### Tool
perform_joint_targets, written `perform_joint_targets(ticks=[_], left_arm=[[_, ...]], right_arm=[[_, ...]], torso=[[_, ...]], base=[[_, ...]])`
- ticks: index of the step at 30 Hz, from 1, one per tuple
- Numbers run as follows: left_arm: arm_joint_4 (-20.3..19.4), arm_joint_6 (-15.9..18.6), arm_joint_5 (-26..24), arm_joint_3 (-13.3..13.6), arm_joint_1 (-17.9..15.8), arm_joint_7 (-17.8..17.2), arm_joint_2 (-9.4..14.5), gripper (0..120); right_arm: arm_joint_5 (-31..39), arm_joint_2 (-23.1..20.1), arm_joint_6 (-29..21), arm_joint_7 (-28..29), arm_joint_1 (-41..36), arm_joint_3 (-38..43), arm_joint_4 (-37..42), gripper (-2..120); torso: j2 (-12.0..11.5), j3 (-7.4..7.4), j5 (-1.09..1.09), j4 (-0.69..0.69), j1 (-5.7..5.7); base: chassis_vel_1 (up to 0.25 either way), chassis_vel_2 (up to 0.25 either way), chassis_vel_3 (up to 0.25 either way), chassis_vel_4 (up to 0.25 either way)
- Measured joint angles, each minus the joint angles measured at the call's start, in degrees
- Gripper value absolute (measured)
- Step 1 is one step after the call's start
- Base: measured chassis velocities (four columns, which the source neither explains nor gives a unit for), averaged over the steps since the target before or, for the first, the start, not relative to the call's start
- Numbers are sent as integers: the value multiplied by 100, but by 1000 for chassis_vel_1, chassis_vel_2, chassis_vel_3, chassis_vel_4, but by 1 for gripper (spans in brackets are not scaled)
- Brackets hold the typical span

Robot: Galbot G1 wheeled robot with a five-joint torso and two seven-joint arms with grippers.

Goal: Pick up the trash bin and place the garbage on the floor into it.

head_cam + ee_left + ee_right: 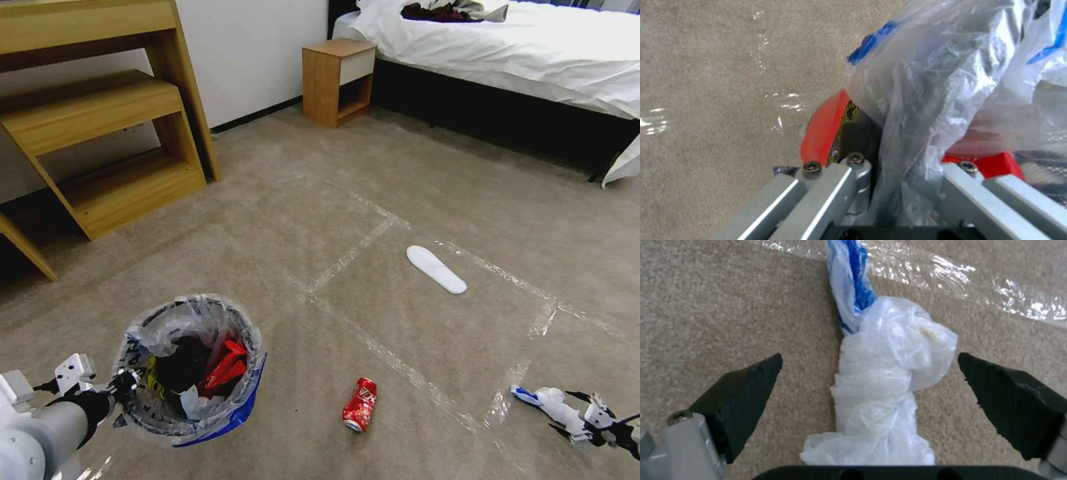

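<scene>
The trash bin is at the lower left of the head view, its crinkled clear liner folded over the rim and red and dark litter inside. My left gripper is shut on its near rim; the left wrist view shows the gripper clamping the liner. On the floor lie a crushed red can, a white insole and a knotted white-and-blue plastic bag. My right gripper hovers open over that bag, a finger on each side.
A wooden desk with shelves stands at the back left, a small nightstand by the wall, and a bed across the back right. Shiny tape strips cross the carpet between the can and the bag.
</scene>
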Motion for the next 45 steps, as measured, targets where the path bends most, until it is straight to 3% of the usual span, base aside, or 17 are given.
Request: perform_joint_targets(ticks=[11, 20, 22, 24, 26, 28, 35, 45], left_arm=[[-2, 0, 5, -12, 8, 0, -22, 0], [-4, 0, 6, -59, 31, 0, -29, 0], [-4, 0, 6, -60, 30, 0, -30, 0], [2, 0, 6, -61, 28, -1, -40, 0], [7, 0, 6, -61, 26, -1, -42, 0], [25, 0, 13, -55, 12, -2, -53, 0], [51, 0, 31, -34, -3, -3, -68, 0], [107, 0, 37, -9, -28, -4, -71, 0]], right_arm=[[42, 172, -62, 27, 4, -18, -23, 95], [43, 328, -82, -4, 141, -94, -20, 60], [43, 334, -82, -8, 152, -100, -16, 58], [43, 354, -82, -15, 211, -122, -13, 45], [43, 360, -79, -14, 230, -132, -8, 42], [67, 367, -55, -9, 278, -188, 26, 30], [167, 418, -4, 52, 364, -349, 94, 7], [276, 491, 26, 126, 398, -505, 264, 3]], torso=[[0, 0, 0, -1, 0], [0, 0, 0, 0, 0], [0, 0, 0, -1, 0], [0, 0, 0, 0, 0], [0, 0, 0, 0, 0], [0, 0, 0, 0, 0], [0, 0, 1, 0, 0], [0, 0, 0, 0, 0]], base=[[0, 0, 0, 0], [0, 0, 0, 0], [0, 0, 0, 0], [0, 0, 0, 0], [0, 0, 0, 0], [0, 0, 0, 0], [0, 0, 0, 0], [0, 0, 0, 0]])
